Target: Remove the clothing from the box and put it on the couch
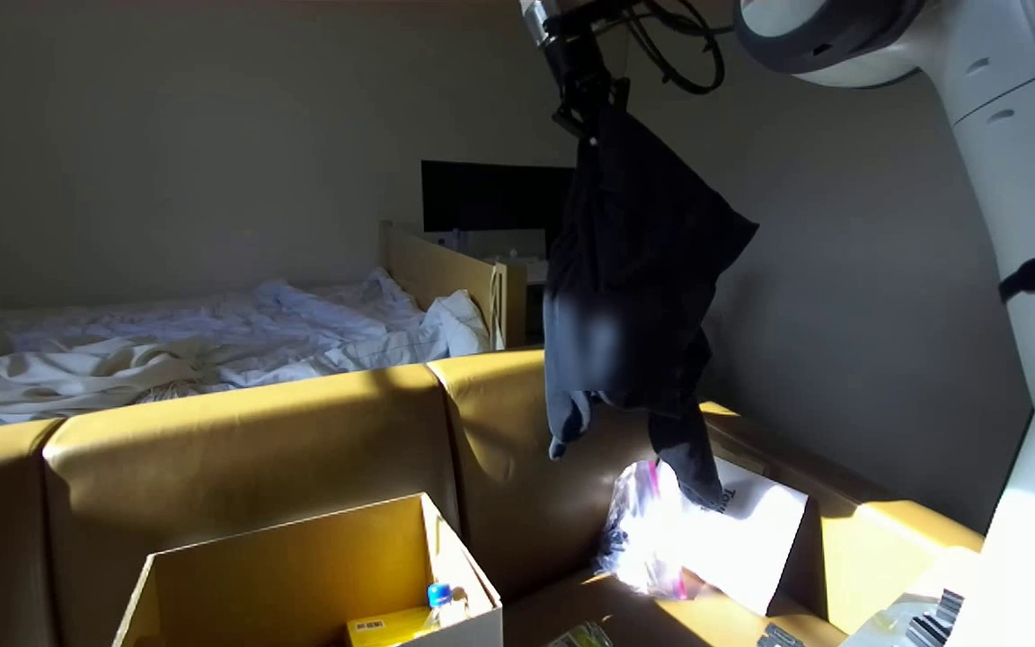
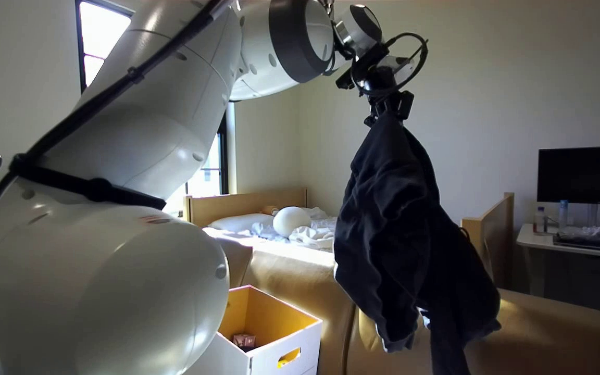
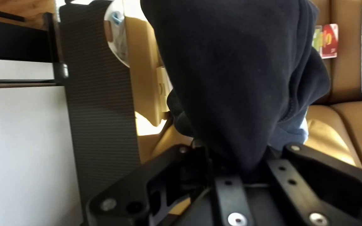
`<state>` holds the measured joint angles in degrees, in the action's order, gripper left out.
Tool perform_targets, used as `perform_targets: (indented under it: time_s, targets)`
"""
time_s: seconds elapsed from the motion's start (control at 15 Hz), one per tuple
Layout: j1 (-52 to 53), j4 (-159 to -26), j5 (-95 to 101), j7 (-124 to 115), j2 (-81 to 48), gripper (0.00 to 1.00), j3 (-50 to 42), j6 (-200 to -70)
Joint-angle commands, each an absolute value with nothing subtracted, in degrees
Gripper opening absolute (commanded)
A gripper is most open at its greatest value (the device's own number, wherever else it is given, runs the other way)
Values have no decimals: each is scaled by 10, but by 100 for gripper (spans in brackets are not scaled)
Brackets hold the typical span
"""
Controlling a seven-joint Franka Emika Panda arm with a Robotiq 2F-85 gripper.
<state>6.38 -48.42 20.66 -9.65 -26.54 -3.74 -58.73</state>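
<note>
Your arm point(image 2: 164, 120) rises and bends over at its top, so your gripper point(image 2: 388, 113) points down, high above the couch point(image 1: 248, 440). It pinches part of the dark clothing point(image 2: 394, 219), which dangles beneath in loose folds, outside the box point(image 1: 293, 562) and apart from it.

The bent arm point(image 2: 138, 135) arches up and over, its claw point(image 2: 388, 113) pointing down and clamped.

You count: one gripper point(image 2: 387, 111), one piece of clothing point(image 2: 394, 224), one open box point(image 1: 302, 566), one couch point(image 1: 248, 458), one bed point(image 1: 446, 270), one monitor point(image 2: 586, 176). Two bottles point(image 2: 540, 222) near monitor; one blue-capped bottle point(image 1: 439, 595) in box. One round white object point(image 2: 290, 222).
</note>
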Motion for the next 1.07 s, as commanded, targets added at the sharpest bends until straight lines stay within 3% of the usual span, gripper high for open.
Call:
perform_targets:
  time_s: [0.0,0.33,0.4,0.73,0.8,1.0]
  targets:
    - [46,-590,136,-91,-213,4,-15,-645]
    - [70,-649,165,-90,-185,4,-13,-699]
    - [61,-598,147,-96,-238,10,-18,-673]
    - [72,-619,151,-96,-214,10,-15,-682]
    - [72,-620,151,-96,-214,3,-16,-682]
    - [59,-652,151,-110,-223,4,-24,-746]
